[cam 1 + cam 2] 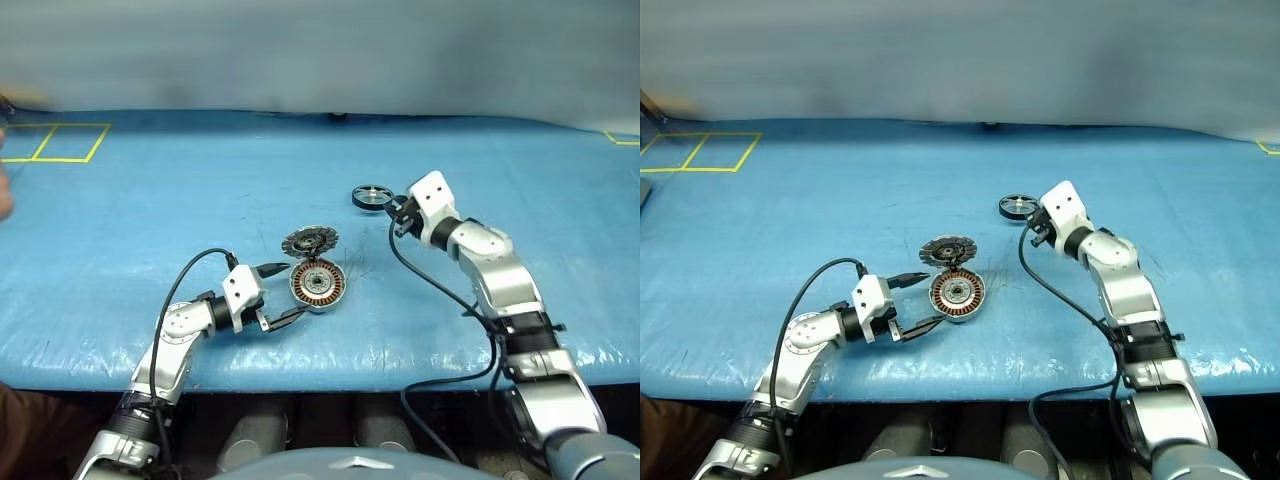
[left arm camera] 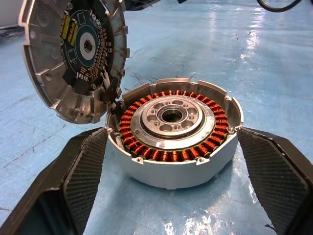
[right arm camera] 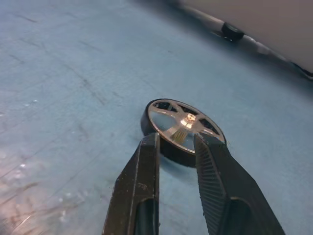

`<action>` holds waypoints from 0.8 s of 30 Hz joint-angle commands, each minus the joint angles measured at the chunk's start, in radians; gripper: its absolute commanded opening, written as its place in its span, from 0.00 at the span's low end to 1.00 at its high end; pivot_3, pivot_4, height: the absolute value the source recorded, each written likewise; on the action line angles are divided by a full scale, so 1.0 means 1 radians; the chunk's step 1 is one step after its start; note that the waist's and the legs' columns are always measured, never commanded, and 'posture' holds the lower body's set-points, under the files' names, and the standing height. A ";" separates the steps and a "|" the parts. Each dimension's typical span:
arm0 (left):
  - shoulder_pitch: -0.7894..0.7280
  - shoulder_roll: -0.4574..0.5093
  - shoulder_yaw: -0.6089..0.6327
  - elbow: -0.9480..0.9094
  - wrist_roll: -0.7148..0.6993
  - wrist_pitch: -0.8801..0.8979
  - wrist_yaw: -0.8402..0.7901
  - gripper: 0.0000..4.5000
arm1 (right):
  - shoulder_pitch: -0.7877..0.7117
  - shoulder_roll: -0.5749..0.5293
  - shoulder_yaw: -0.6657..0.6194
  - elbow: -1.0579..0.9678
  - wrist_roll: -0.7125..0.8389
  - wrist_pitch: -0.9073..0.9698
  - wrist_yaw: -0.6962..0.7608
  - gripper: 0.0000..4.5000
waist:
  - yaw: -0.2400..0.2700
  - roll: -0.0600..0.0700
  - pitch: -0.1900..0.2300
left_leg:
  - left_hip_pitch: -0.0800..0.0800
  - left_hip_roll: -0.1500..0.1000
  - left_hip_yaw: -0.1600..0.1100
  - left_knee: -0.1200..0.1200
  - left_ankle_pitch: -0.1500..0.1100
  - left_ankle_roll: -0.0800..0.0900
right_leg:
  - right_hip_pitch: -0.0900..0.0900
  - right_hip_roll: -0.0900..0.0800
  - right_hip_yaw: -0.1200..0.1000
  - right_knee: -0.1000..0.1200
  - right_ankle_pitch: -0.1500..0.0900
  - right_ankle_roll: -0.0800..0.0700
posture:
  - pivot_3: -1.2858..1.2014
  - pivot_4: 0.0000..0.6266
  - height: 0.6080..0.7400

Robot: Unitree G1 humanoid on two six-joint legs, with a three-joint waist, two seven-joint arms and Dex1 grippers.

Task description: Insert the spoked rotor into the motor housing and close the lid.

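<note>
The motor housing (image 1: 317,284) lies on the blue table with its copper windings facing up. My left gripper (image 1: 291,291) is open, one finger (image 2: 80,176) on each side of the housing (image 2: 171,169), close to its wall. The lid (image 1: 310,240) stands tilted at the housing's far rim, its inner face with a circuit board (image 2: 83,46) showing. The spoked rotor (image 1: 372,196) lies flat further back and to the right. My right gripper (image 3: 177,142) hovers just short of the rotor (image 3: 183,128) with its fingers a little apart and nothing between them.
The blue sheet covers the whole table (image 1: 150,200); its front edge runs just below my left arm. Yellow tape squares (image 1: 60,142) mark the far left corner. Black cables (image 1: 420,275) hang from both wrists. A grey wall (image 1: 320,50) rises behind the table.
</note>
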State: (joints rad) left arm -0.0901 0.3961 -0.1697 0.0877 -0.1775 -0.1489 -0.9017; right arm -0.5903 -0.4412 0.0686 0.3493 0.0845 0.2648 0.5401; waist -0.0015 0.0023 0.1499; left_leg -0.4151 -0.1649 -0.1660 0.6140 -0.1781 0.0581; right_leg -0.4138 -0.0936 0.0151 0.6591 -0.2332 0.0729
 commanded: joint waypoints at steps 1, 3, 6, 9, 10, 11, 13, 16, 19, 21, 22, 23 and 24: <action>-0.006 -0.004 0.013 -0.007 -0.007 -0.025 0.010 1.00 | -0.109 0.017 -0.024 0.182 -0.008 -0.094 0.009 0.26 | -0.002 0.000 0.000 | 0.000 0.000 0.000 0.000 0.000 0.000 | 0.000 0.000 0.000 0.000 0.000 0.000 | 0.52 0.24 1.00; -0.002 -0.005 0.012 -0.009 -0.006 -0.029 0.016 1.00 | -0.182 0.030 -0.024 0.319 -0.020 -0.143 0.006 0.26 | -0.004 0.000 0.000 | 0.000 0.000 0.000 0.000 0.000 0.000 | 0.000 0.000 0.000 0.000 0.000 0.000 | 0.52 0.24 1.00; 0.003 -0.006 0.011 -0.013 -0.006 -0.030 0.023 1.00 | -0.261 0.043 -0.015 0.483 -0.044 -0.206 0.003 0.26 | -0.010 0.000 0.000 | 0.000 -0.001 0.000 0.000 0.000 0.000 | 0.000 0.000 0.000 0.000 0.000 0.000 | 0.52 0.24 1.00; 0.008 -0.006 0.011 -0.016 -0.006 -0.031 0.029 1.00 | -0.310 0.052 -0.009 0.592 -0.063 -0.243 0.012 0.26 | -0.012 0.000 0.000 | 0.000 0.000 0.000 0.000 0.000 0.000 | 0.000 0.000 0.001 0.000 0.000 0.000 | 0.52 0.24 1.00; 0.010 -0.005 0.011 -0.018 -0.006 -0.031 0.031 1.00 | -0.322 0.054 -0.003 0.623 -0.072 -0.253 0.018 0.26 | -0.012 0.000 0.000 | 0.000 0.000 0.000 -0.001 0.000 0.000 | 0.000 0.000 0.001 0.000 0.000 0.000 | 0.52 0.24 1.00; 0.012 -0.005 0.011 -0.019 -0.006 -0.031 0.033 1.00 | -0.331 0.056 0.000 0.649 -0.080 -0.261 0.023 0.26 | -0.013 0.000 0.000 | 0.000 -0.001 0.000 0.000 0.000 0.000 | 0.000 0.000 0.001 0.000 0.000 0.000 | 0.52 0.24 1.00; 0.015 -0.004 0.010 -0.021 -0.005 -0.032 0.036 1.00 | -0.344 0.057 0.009 0.692 -0.100 -0.276 0.034 0.26 | -0.013 0.000 0.000 | 0.000 -0.001 0.000 0.000 0.000 0.000 | 0.000 0.000 0.001 0.000 0.000 0.000 | 0.52 0.24 1.00; 0.018 -0.002 0.011 -0.022 -0.003 -0.033 0.039 1.00 | -0.352 0.061 0.013 0.722 -0.114 -0.284 0.059 0.26 | -0.014 0.000 0.000 | 0.001 -0.001 0.000 0.000 0.000 0.000 | 0.000 0.001 0.001 0.001 0.000 0.000 | 0.52 0.24 1.00; 0.020 -0.001 0.010 -0.023 -0.002 -0.033 0.041 1.00 | -0.352 0.065 0.016 0.745 -0.127 -0.287 0.070 0.26 | -0.017 0.000 0.000 | 0.001 0.000 0.000 0.000 0.000 -0.001 | 0.000 0.001 0.001 0.001 0.000 0.000 | 0.52 0.24 1.00; 0.019 -0.001 0.009 -0.023 -0.001 -0.034 0.042 1.00 | -0.352 0.065 0.019 0.756 -0.137 -0.290 0.071 0.26 | -0.018 0.000 0.000 | 0.001 0.000 0.000 0.000 0.000 -0.001 | 0.000 0.001 0.002 0.001 0.000 0.000 | 0.52 0.24 1.00; 0.019 -0.001 0.009 -0.022 -0.001 -0.034 0.042 1.00 | -0.351 0.066 0.021 0.759 -0.141 -0.291 0.072 0.26 | -0.018 0.000 0.000 | 0.001 0.000 0.000 0.000 0.000 -0.001 | 0.000 0.001 0.002 0.001 0.000 0.000 | 0.52 0.24 1.00; 0.019 -0.001 0.008 -0.022 -0.001 -0.034 0.042 1.00 | -0.349 0.068 0.023 0.762 -0.144 -0.290 0.079 0.26 | -0.018 0.000 0.000 | 0.002 0.000 0.000 0.000 0.000 -0.001 | 0.000 0.001 0.002 0.001 0.000 0.000 | 0.52 0.24 1.00; 0.019 -0.001 0.008 -0.021 -0.001 -0.034 0.042 1.00 | -0.346 0.070 0.022 0.765 -0.145 -0.289 0.086 0.26 | -0.018 0.000 0.000 | 0.002 0.000 0.000 0.000 0.000 -0.001 | 0.000 0.001 0.001 0.001 0.000 0.000 | 0.52 0.24 1.00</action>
State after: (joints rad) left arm -0.0731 0.3943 -0.1682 0.0935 -0.1767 -0.1662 -0.8652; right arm -0.9144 -0.3741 0.0962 1.1166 -0.0569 -0.0131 0.6145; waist -0.0199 0.0027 0.1500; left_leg -0.4132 -0.1654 -0.1661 0.6139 -0.1784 0.0573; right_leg -0.4135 -0.0927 0.0167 0.6602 -0.2328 0.0724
